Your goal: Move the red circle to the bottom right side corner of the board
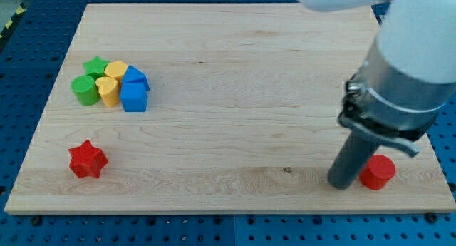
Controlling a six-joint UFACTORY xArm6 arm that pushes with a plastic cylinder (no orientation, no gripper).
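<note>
The red circle (377,172) is a short red cylinder lying near the board's bottom right corner. My tip (343,183) rests on the wooden board (235,96) just to the left of the red circle, touching or almost touching its left side. The arm's grey and white body comes down from the view's top right and hides part of the board's right edge.
A red star (87,160) lies at the bottom left. At the upper left is a tight cluster: a green star (95,65), a green cylinder (85,90), a yellow block (116,69), a yellow heart (108,90), and two blue blocks (135,78) (134,98).
</note>
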